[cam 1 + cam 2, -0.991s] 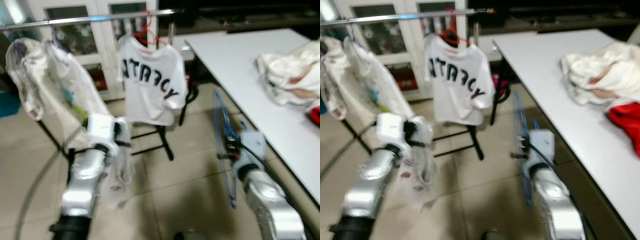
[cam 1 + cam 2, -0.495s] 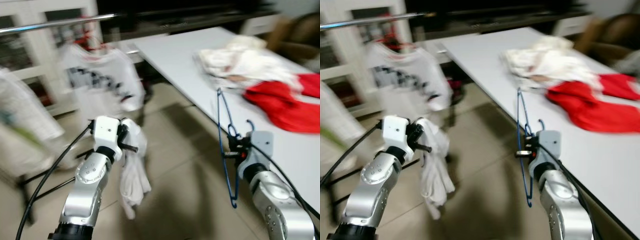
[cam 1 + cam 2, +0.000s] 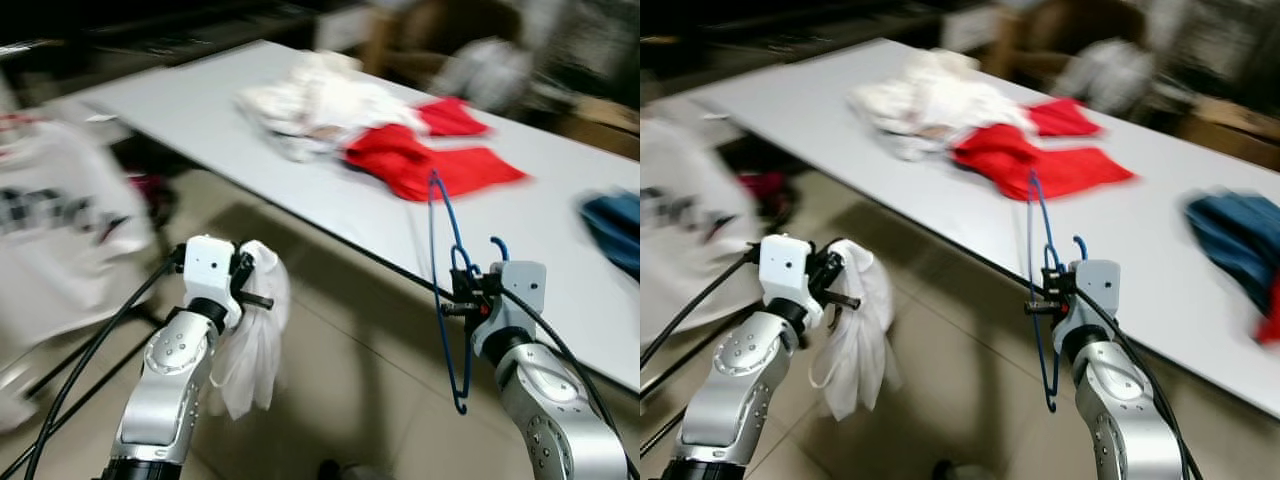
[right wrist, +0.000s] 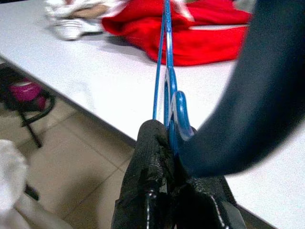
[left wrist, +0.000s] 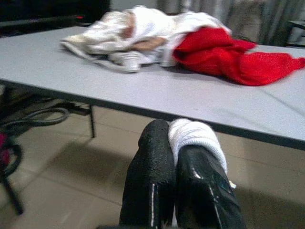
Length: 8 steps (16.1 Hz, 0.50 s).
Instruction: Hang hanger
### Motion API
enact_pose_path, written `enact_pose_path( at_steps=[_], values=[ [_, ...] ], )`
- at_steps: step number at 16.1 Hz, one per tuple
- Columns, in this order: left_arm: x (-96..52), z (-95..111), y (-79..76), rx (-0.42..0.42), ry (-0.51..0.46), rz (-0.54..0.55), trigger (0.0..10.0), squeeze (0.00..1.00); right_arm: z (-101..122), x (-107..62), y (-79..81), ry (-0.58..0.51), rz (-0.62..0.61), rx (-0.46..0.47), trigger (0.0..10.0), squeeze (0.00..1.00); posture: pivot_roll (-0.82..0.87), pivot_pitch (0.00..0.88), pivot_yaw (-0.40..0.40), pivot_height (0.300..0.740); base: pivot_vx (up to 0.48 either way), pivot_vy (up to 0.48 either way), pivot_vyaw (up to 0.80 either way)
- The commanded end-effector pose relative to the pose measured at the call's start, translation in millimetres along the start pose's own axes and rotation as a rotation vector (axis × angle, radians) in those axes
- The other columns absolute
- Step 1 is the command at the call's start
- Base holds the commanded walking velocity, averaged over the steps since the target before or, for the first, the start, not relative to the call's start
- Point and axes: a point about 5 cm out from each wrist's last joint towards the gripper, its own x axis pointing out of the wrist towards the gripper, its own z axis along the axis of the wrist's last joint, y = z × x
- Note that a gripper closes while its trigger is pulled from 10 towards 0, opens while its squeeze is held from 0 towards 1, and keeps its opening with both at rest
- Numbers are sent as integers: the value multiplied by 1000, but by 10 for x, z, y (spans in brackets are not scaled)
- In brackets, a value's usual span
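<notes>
Since the earlier frame, camera view has swung rightward; the rack's rail left view and a blue garment (image 3: 1230, 232) entered. Left gripper (image 5: 178, 157) is clamped on a white cloth (image 3: 250, 345) hanging above the floor. Right gripper (image 4: 172, 143) is clamped on the blue hanger (image 3: 447, 290), held upright beside the white table (image 3: 330, 195). Farther back on it lie red clothes (image 3: 425, 165) and white clothes (image 3: 320, 100).
</notes>
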Motion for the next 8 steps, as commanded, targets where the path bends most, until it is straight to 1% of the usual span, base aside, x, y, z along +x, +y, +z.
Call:
enact_pose_path(
  at_steps=[1,2,3,4,5,8],
  values=[
    [8,97,-25,-9,-44,-7,10000,0,36,-3,8,-17,3,-6,10000,0,-150,8,-39,740,0,0,-800],
    [10,97,-20,-5,-39,9,10000,0,36,-8,0,-19,-17,-29,10000,0,-151,8,-37,740,0,0,-800],
    [10,76,-32,-19,-3,-2,10000,0,44,-14,-20,-27,-30,-56,10000,0,-153,4,-37,740,0,0,-800],
    [8,71,-48,-33,11,-21,10000,0,44,-17,-28,-30,-28,-47,10000,0,-153,3,-37,740,0,0,-800],
    [11,76,-61,-25,12,-52,10000,0,50,-17,-64,-32,-60,-60,10000,0,-152,1,-37,740,0,0,-800],
    [3,77,-63,1,12,-70,10000,0,51,-4,-55,-26,-43,-32,10000,0,-151,0,-40,740,0,0,-788]
  ],
)
